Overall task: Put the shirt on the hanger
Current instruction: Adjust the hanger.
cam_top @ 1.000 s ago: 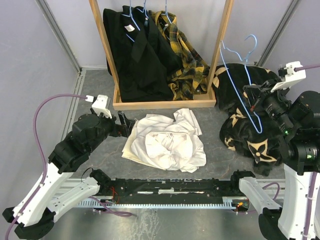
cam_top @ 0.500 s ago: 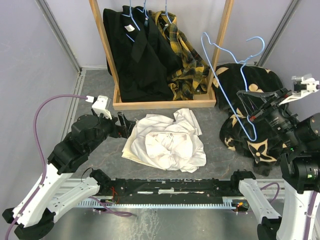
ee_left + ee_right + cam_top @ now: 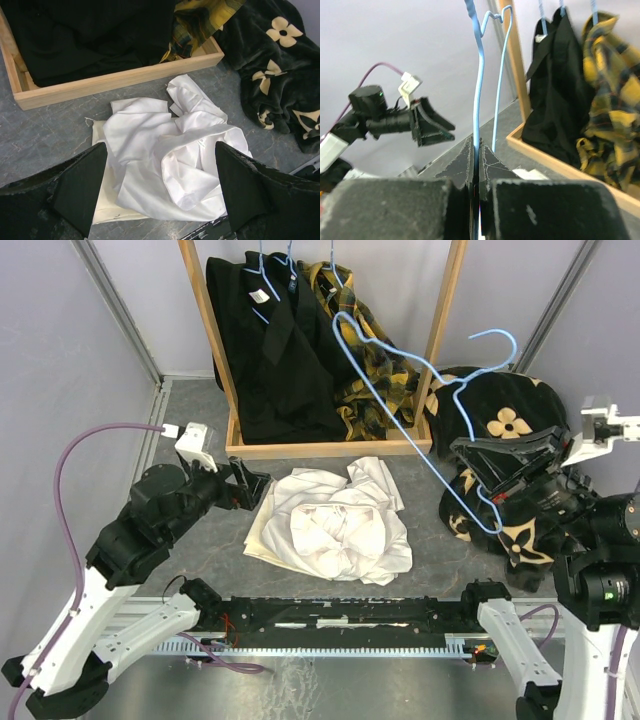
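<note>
the shirt [image 3: 335, 525] lies crumpled on the table just ahead of the arm bases, on top of a cream cloth [image 3: 107, 210]. a careless pinch there could lift both layers. the left gripper [image 3: 252, 486] hovers just beside the shirt's left edge, spread wide and empty. further right and higher, the right gripper [image 3: 478, 155] is clamped tight on the hanger [image 3: 479, 90]. such a thin wire could twist in that grip. it slants above the shirt's far side, and its tip could snag the clothes [image 3: 290, 350] on the rack [image 3: 330, 448].

right gripper [image 3: 478, 485] pinching hanger [image 3: 400, 418], shirt [image 3: 335, 525] (crumpled)
</note>
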`<move>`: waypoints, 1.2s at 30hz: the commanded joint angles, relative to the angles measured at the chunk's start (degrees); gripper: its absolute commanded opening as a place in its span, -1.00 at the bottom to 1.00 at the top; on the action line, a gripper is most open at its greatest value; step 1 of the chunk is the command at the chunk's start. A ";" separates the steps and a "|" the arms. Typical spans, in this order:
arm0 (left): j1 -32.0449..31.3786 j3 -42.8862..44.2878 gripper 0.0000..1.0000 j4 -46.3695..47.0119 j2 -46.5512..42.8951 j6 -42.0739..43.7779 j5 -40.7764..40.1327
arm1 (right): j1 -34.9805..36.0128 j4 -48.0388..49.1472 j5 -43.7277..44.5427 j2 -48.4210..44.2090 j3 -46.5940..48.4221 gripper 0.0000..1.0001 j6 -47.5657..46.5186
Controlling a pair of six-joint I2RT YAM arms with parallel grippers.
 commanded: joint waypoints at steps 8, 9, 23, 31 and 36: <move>0.22 4.10 0.87 1.84 -0.24 2.65 3.21 | 26.93 -24.82 0.77 9.27 3.87 -1.00 -27.61; 0.23 4.23 0.87 1.84 -0.33 3.16 3.77 | 29.40 -25.22 1.75 10.12 2.78 -1.00 -28.94; 0.20 4.88 0.89 3.29 0.78 14.71 28.27 | 35.19 -21.16 -5.43 18.12 -2.41 -1.00 -32.93; 0.23 3.73 0.80 2.96 4.55 17.54 39.04 | 35.50 -19.86 -11.72 20.59 -0.45 -1.00 -31.21; 0.25 3.89 0.42 3.15 5.28 17.60 40.91 | 35.72 -20.34 -12.73 20.91 -0.53 -1.00 -31.43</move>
